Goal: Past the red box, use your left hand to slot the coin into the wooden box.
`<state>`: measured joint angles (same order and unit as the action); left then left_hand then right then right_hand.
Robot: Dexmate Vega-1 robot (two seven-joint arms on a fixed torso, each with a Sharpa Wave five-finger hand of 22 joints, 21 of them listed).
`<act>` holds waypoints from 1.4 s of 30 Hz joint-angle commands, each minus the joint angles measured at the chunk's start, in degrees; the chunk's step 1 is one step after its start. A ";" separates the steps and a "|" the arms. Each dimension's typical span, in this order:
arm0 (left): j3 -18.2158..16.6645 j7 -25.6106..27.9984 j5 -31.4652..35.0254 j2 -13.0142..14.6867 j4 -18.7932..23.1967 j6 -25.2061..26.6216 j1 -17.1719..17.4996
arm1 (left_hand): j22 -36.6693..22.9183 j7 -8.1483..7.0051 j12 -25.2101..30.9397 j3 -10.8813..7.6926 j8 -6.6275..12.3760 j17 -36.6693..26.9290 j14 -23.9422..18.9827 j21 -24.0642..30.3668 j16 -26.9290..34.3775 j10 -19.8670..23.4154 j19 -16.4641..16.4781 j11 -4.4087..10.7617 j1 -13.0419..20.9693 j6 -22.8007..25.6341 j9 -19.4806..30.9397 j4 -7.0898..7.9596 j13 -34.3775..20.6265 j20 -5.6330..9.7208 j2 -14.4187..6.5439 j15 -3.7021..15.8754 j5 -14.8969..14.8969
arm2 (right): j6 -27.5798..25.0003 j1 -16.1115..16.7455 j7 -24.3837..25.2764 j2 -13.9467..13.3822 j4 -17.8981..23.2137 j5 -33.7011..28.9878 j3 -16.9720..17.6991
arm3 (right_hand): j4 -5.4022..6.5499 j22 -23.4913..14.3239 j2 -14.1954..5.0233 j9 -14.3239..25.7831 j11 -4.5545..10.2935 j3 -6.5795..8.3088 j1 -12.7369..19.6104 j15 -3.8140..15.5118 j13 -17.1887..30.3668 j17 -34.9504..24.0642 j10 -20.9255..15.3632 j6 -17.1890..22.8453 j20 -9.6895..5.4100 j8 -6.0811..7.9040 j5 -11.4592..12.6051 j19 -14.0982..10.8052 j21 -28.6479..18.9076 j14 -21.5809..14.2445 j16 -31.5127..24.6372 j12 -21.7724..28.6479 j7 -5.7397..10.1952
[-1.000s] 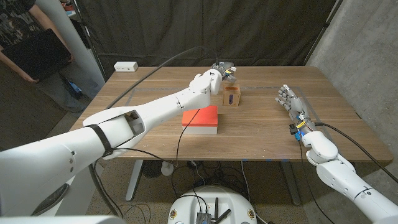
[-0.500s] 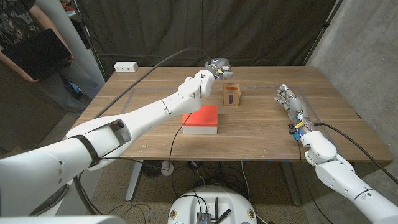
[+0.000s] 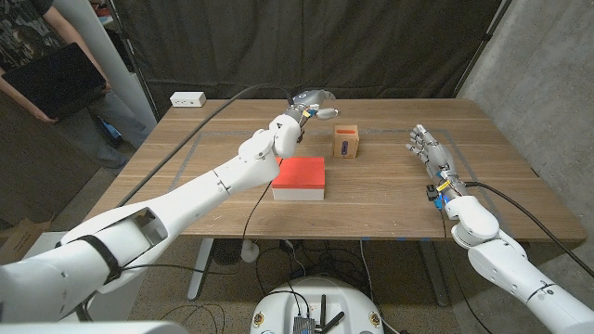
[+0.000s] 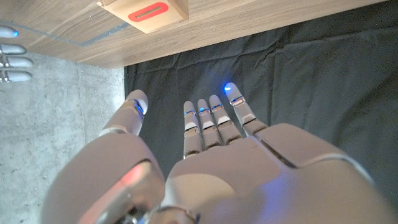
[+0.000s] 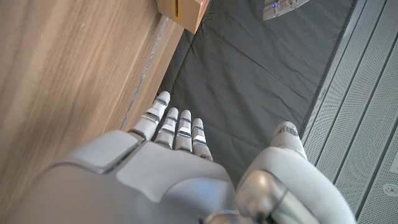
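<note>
On the wooden table, near its middle, lies a flat red rectangular box, and just beyond it, toward the far edge and a little to the robot's right, stands a small wooden box with a slot framed in red on its top face. The left wrist view shows that same slotted top close up (the slot is a dark line inside a red rounded patch). No coin can be made out, neither on the table nor in a hand.

The robot's left hand is raised above the far part of the table, beyond the red box and to the left of the wooden box, apart from both. Seen from its own wrist camera, the left hand has its fingers stretched out straight with the thumb set apart, and nothing is held between them: it is released.

The right hand stands over the table's right side, well apart from the wooden box, fingers extended and holding nothing. Its wrist view shows the right hand with fingers straight beside the table's edge.

A white power strip lies at the table's far left corner. A person holding a dark flat object stands beyond that corner.
</note>
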<state>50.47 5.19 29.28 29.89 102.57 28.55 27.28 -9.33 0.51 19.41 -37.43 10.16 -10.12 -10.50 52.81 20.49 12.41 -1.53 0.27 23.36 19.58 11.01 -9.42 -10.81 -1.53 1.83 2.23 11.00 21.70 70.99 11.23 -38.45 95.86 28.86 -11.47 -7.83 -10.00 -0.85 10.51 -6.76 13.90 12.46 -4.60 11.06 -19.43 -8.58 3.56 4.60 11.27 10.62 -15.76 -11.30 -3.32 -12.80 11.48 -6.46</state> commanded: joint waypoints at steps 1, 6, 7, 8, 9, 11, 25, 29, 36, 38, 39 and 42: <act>-13.21 7.83 -12.68 7.08 8.80 -11.67 15.71 | -0.08 -0.05 -0.88 1.71 0.67 -0.25 0.70 -1.29 -0.84 -0.55 -0.40 -0.36 -2.28 -0.06 -0.02 0.63 -0.18 0.44 0.84 0.28 -0.48 | -0.31 1.11 1.93 0.52 2.91 -2.58 -0.77 | -0.40 -0.10 -0.18 0.21 0.37 0.01 0.15 -0.18 0.18 -0.01 -0.30 0.55 0.04 0.18 -0.14 -0.21 0.00 -0.24 -0.16 0.02 -0.19; -18.87 13.84 -18.31 8.50 10.45 -19.34 23.94 | -0.08 -0.04 -1.28 3.02 1.08 -0.28 0.85 -2.12 -1.36 -0.38 -0.18 -0.36 -4.29 0.87 -0.12 1.04 -0.17 0.96 1.91 0.52 -0.75 | 0.56 1.57 2.66 1.71 3.71 -3.17 -1.27 | -0.39 -0.10 -0.17 0.21 0.38 0.00 0.12 -0.17 0.19 -0.01 -0.22 0.64 0.00 0.20 -0.14 -0.17 0.02 -0.16 -0.13 -0.01 -0.21; -19.81 15.00 -19.13 8.56 10.63 -20.48 25.42 | -0.08 -0.01 -1.38 3.23 1.08 -0.28 1.03 -2.30 -1.51 -0.45 -0.28 -0.34 -4.63 0.89 -0.14 1.11 -0.17 1.10 2.09 0.63 -0.79 | 0.76 1.58 2.61 1.86 3.73 -3.25 -1.38 | -0.39 -0.10 -0.17 0.21 0.35 0.00 0.12 -0.18 0.19 0.00 -0.22 0.63 0.01 0.19 -0.14 -0.17 0.01 -0.17 -0.13 -0.01 -0.24; -20.72 15.72 -20.11 8.74 10.67 -21.79 26.70 | -0.09 0.36 -1.87 3.96 0.76 -0.27 1.44 -2.96 -2.00 -0.91 -0.42 -0.43 -5.85 0.11 -0.21 1.29 -0.16 1.24 2.72 0.48 -0.88 | 0.92 1.61 2.54 2.02 3.81 -3.27 -1.50 | -0.38 -0.10 -0.17 0.21 0.42 -0.01 0.11 -0.19 0.19 0.00 -0.23 0.62 0.01 0.18 -0.14 -0.17 0.01 -0.16 -0.13 -0.01 -0.20; -21.60 15.96 -21.15 9.14 10.69 -23.10 27.81 | -0.09 0.41 -2.34 4.53 0.70 -0.24 1.92 -3.89 -2.55 -1.32 -1.29 -0.76 -6.86 -0.12 -0.30 1.37 -0.15 1.54 3.22 0.38 -0.91 | 1.07 1.62 2.50 2.20 3.84 -3.27 -1.61 | -0.38 -0.10 -0.17 0.21 0.40 -0.01 0.10 -0.17 0.19 0.00 -0.21 0.63 0.00 0.18 -0.14 -0.18 0.01 -0.16 -0.13 -0.02 -0.24; -23.44 17.48 -23.38 9.10 10.07 -26.67 30.20 | -0.10 1.26 -3.63 5.27 0.43 -0.14 3.10 -5.99 -3.86 -2.94 -3.32 -0.60 -8.27 -1.18 -0.45 1.29 -0.12 2.57 3.79 -0.10 -0.86 | 1.54 1.66 2.56 2.54 3.87 -3.62 -1.84 | -0.37 -0.10 -0.16 0.21 0.38 -0.02 0.07 -0.19 0.19 0.00 -0.18 0.55 -0.11 0.14 -0.15 -0.14 0.02 -0.14 -0.13 -0.03 -0.40; -31.80 15.65 -36.56 10.17 5.09 -42.59 40.53 | -0.16 2.23 -7.31 7.24 -0.17 -0.15 9.11 -13.17 -8.59 -8.21 -9.04 -1.53 -12.64 -8.11 -0.78 1.29 -0.05 7.25 4.46 -1.80 -1.00 | 3.27 4.44 4.90 4.75 6.14 -6.01 -2.80 | -0.23 -0.09 -0.20 0.19 0.55 -0.12 -0.21 0.42 0.17 0.01 -0.49 2.21 -0.86 0.62 -0.15 -0.52 -0.12 -0.24 -0.18 0.09 -2.01; -32.27 13.68 -39.97 9.28 2.63 -45.67 41.31 | -0.15 2.55 -7.49 7.56 -0.06 -0.16 9.41 -14.17 -8.84 -8.47 -9.81 -1.85 -13.36 -8.36 -0.81 1.33 -0.03 8.03 4.60 -2.02 -1.04 | 3.16 4.89 4.19 4.68 6.19 -5.15 -2.85 | -0.22 -0.08 -0.20 0.19 0.53 -0.14 -0.26 0.52 0.16 0.02 -0.48 2.31 -1.16 0.59 -0.14 -0.67 -0.16 -0.26 -0.18 0.07 -2.10; -32.00 12.32 -43.85 6.10 -1.17 -49.96 41.91 | -0.16 2.68 -7.58 7.64 0.21 -0.11 9.39 -15.21 -8.96 -8.58 -9.85 -1.73 -13.86 -8.32 -0.84 1.27 0.00 7.97 4.26 -2.07 -0.97 | 4.71 5.05 2.44 4.50 5.10 -3.96 -2.46 | -0.20 -0.07 -0.20 0.18 0.68 -0.17 -0.33 0.83 0.16 0.03 -0.46 2.38 -1.41 0.53 -0.11 -0.80 -0.18 -0.27 -0.18 0.06 -1.98; -31.83 12.19 -45.62 4.75 -2.24 -50.43 42.05 | -0.17 2.62 -7.36 7.55 0.43 -0.08 8.74 -15.30 -8.79 -7.93 -8.85 -1.55 -13.89 -7.80 -0.85 1.20 0.01 8.13 3.96 -1.80 -0.92 | 5.09 4.92 1.81 4.41 4.68 -3.67 -2.45 | -0.20 -0.06 -0.20 0.18 0.67 -0.18 -0.34 0.84 0.16 0.03 -0.46 2.43 -1.55 0.54 -0.11 -0.80 -0.17 -0.27 -0.18 0.05 -2.01; -31.68 11.34 -46.79 4.39 -2.89 -51.01 41.98 | -0.17 2.64 -7.24 7.49 0.60 -0.07 8.36 -15.38 -8.70 -7.55 -8.35 -1.51 -13.89 -7.34 -0.85 1.16 0.02 8.05 3.77 -1.78 -0.90 | 5.25 4.80 1.57 4.46 4.44 -3.51 -2.48 | -0.20 -0.06 -0.20 0.18 0.74 -0.18 -0.34 0.84 0.15 0.03 -0.44 2.43 -1.60 0.53 -0.11 -0.80 -0.17 -0.26 -0.18 0.04 -2.02; -31.44 11.11 -47.43 3.37 -3.84 -52.05 41.84 | -0.17 2.67 -7.15 7.43 0.72 -0.04 7.84 -15.54 -8.59 -7.18 -7.83 -1.51 -13.90 -6.91 -0.85 1.09 0.02 7.90 3.58 -1.72 -0.89 | 5.90 4.46 0.90 4.46 3.59 -3.59 -2.63 | -0.19 -0.05 -0.21 0.18 0.75 -0.19 -0.37 0.82 0.15 0.04 -0.43 2.44 -1.66 0.50 -0.10 -0.77 -0.14 -0.25 -0.17 0.03 -2.06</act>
<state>19.36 18.29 -11.32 37.16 103.74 -17.59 67.67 -9.34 3.11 11.86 -29.94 10.42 -10.13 -1.86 37.49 11.42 4.54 -9.63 -1.09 9.74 11.94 10.12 -8.30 -10.65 1.86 5.95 0.49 10.35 25.76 75.57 14.33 -34.08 101.14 24.34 -14.06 -7.83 -9.86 -0.85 10.51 -6.44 13.90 12.46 -3.83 11.06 -19.43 -8.89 5.61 3.46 11.70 10.62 -16.47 -11.30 -3.58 -12.80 11.48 -7.29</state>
